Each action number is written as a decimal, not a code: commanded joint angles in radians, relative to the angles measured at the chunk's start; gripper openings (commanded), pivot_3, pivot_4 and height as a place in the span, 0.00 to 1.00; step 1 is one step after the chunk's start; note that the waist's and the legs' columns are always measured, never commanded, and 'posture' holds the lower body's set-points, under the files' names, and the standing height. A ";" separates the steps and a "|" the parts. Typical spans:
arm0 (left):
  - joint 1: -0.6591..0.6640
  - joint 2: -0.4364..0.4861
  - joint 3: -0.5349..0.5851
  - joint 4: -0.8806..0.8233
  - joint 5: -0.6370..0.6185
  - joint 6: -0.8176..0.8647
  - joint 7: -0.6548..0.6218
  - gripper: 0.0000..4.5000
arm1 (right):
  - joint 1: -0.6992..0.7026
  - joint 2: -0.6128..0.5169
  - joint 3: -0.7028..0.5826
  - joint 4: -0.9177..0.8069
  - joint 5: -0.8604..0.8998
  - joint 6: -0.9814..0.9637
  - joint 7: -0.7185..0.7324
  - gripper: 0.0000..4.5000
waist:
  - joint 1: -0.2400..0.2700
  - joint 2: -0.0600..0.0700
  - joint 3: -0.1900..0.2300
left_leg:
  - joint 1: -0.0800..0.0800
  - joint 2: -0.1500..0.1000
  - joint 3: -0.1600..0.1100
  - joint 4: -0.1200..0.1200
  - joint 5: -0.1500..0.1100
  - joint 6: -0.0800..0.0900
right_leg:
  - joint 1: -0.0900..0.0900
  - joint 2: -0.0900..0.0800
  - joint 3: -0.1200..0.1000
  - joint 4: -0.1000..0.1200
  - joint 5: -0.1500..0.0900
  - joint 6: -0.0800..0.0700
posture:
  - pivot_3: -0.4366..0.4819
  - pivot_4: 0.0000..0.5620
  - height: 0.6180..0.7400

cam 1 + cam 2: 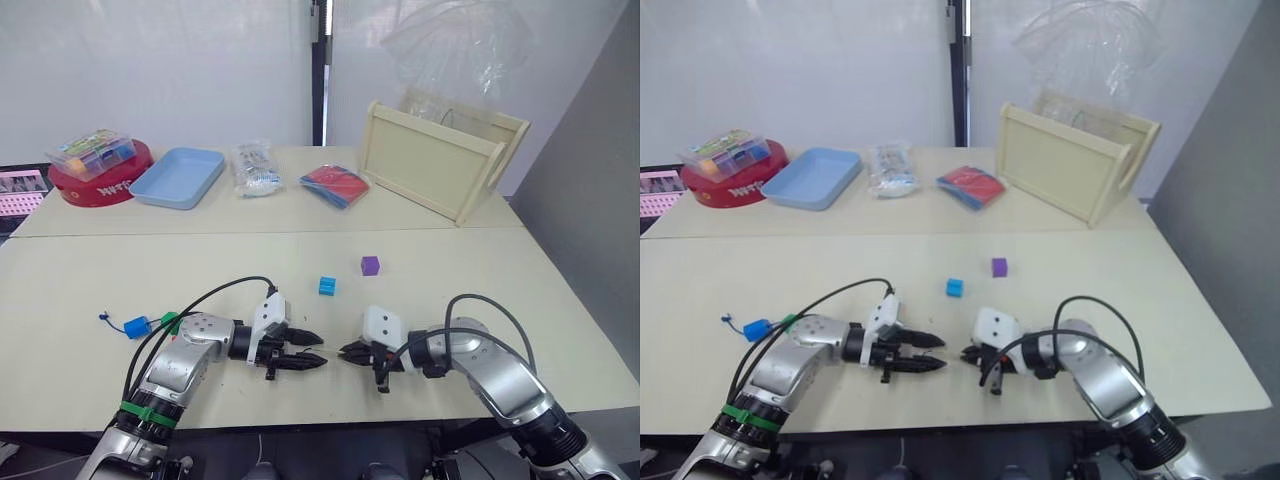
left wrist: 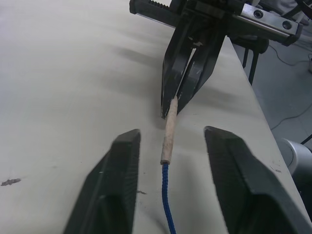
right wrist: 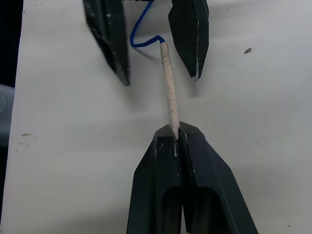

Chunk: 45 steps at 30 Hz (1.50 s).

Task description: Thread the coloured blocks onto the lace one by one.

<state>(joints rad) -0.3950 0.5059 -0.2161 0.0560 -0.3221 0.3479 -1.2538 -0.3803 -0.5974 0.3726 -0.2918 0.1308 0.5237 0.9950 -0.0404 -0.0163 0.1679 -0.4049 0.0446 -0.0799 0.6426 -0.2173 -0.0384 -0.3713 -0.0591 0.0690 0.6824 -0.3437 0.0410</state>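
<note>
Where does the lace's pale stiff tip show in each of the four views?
Left eye: too thin to make out between the grippers.
Right eye: the same.
Left wrist: pale tip between the open left gripper.
Right wrist: tip pinched by the right gripper.
Shared landmark: the right gripper's shut fingers.

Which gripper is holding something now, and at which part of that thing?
The right gripper is shut on the lace, pinching the far end of its pale stiff tip. The left gripper is open, its fingers either side of the tip, holding nothing.

I see my left gripper (image 1: 318,352) and right gripper (image 1: 347,352) tip-to-tip near me, cyan block (image 1: 327,286) beyond.
</note>
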 commanded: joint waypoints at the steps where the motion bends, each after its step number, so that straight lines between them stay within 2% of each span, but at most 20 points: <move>1: -0.019 -0.014 0.000 -0.012 -0.011 0.001 0.010 0.13 | -0.013 0.005 -0.008 -0.037 0.007 -0.005 -0.006 0.00 | 0.000 0.000 0.000 | 0.000 0.000 0.000 0.000 0.000 0.000 | 0.000 0.000 0.000 0.000 0.000 0.000 | 0.48 0.27 1.00; 3: -0.021 -0.020 -0.003 -0.011 -0.007 0.002 0.014 0.00 | -0.013 0.006 -0.006 -0.042 0.008 0.000 -0.009 0.00 | 0.000 0.000 0.000 | 0.000 0.000 0.000 0.000 0.000 0.000 | 0.000 0.000 0.000 0.000 0.000 0.000 | 0.48 0.27 1.00; 15: -0.040 -0.030 0.006 0.008 -0.002 -0.006 0.020 0.00 | -0.005 -0.003 -0.006 -0.056 0.014 0.005 -0.014 0.00 | 0.000 0.000 0.000 | 0.000 0.000 0.000 0.000 0.000 0.000 | 0.000 0.000 0.000 0.000 0.000 0.000 | 0.48 0.27 1.00; 35: -0.049 0.009 0.014 0.021 0.001 -0.013 -0.017 0.00 | 0.003 -0.003 -0.017 -0.085 0.031 0.058 -0.039 0.00 | 0.000 0.000 0.000 | 0.000 0.000 0.000 0.000 0.000 0.000 | 0.000 0.000 0.000 0.000 0.000 0.000 | 0.48 0.27 1.00; 45: -0.048 0.018 0.014 0.029 0.002 -0.022 -0.022 0.00 | 0.041 -0.009 -0.109 -0.183 0.074 0.155 -0.123 0.72 | 0.001 0.000 0.000 | 0.000 0.000 0.000 0.000 0.000 0.000 | 0.000 0.000 0.000 0.000 0.000 0.000 | 0.48 0.27 1.00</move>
<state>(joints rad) -0.4324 0.5152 -0.2156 0.0963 -0.3154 0.3442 -1.2744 -0.3436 -0.6004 0.2957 -0.4274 0.1838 0.6671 0.8874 -0.0393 -0.0163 0.1679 -0.4053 0.0445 -0.0800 0.6426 -0.2173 -0.0384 -0.3713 -0.0592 0.0690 0.6822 -0.3437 0.0411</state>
